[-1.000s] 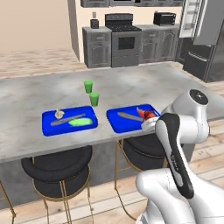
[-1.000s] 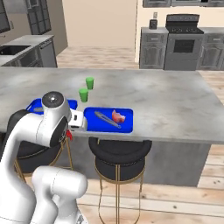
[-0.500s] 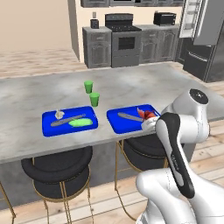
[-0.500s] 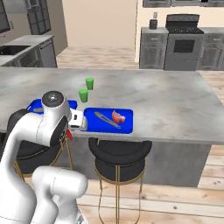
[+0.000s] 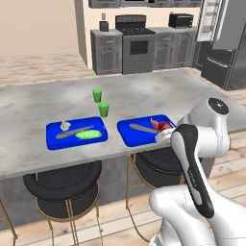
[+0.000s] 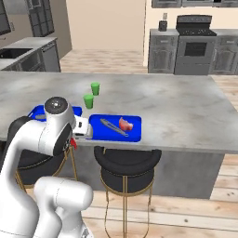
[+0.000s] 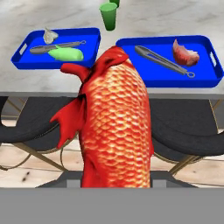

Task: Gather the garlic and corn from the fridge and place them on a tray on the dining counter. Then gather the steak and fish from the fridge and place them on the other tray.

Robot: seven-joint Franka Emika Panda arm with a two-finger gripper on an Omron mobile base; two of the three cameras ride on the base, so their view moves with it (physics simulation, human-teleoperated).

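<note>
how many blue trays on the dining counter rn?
2. One tray holds the garlic, corn and tongs; the other tray, beside it, holds the steak and tongs. None looks hidden.

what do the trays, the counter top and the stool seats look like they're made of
Trays: glossy bright-blue, probably plastic, uniform colour with moulded handle slots. Dining counter: polished stone look, grey marbled veining. Stool seats: black, rounded and padded, likely leather or vinyl cushion on thin gold metal-looking legs.

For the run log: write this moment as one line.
held: fish in gripper | steak on right tray | garlic, corn on left tray | pending: place fish
</note>
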